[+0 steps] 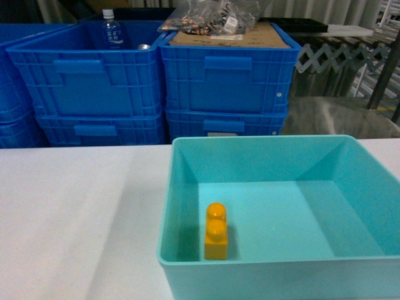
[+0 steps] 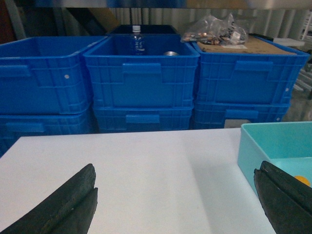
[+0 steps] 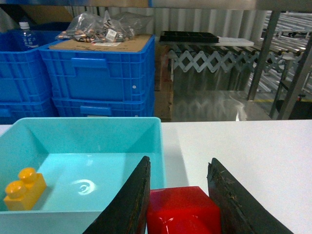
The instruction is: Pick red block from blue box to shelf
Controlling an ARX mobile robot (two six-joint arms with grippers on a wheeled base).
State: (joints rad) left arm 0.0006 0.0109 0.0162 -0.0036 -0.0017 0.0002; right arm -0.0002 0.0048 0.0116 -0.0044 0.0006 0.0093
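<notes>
White tabletop (image 1: pixel 81 212) fills the foreground of your head view, and stacked dark blue crates (image 1: pixel 225 75) stand behind its far edge. One crate (image 1: pixel 87 69) holds a water bottle (image 1: pixel 111 28); the crate beside it carries a cardboard sheet (image 1: pixel 231 36) with a clear bag of small parts (image 1: pixel 212 15) on top. Metal frame posts (image 3: pixel 265 53) and a folding lattice barrier (image 3: pixel 214 59) appear to the right in your right wrist view.

Locate the blue box (image 1: pixel 181 187) on the tabletop, right of centre. It contains only a yellow-orange two-stud brick (image 1: pixel 216 231), upright near the front left wall.

Check the right wrist view: the right gripper (image 3: pixel 183 200) is clenched on the red block (image 3: pixel 183 212), which sits between both fingers, outside the blue box and just beside its right wall, over the tabletop.

Check the left wrist view: the left gripper (image 2: pixel 173 200) is released, its fingers (image 2: pixel 63 204) spread wide with nothing between them, over bare tabletop left of the blue box.
</notes>
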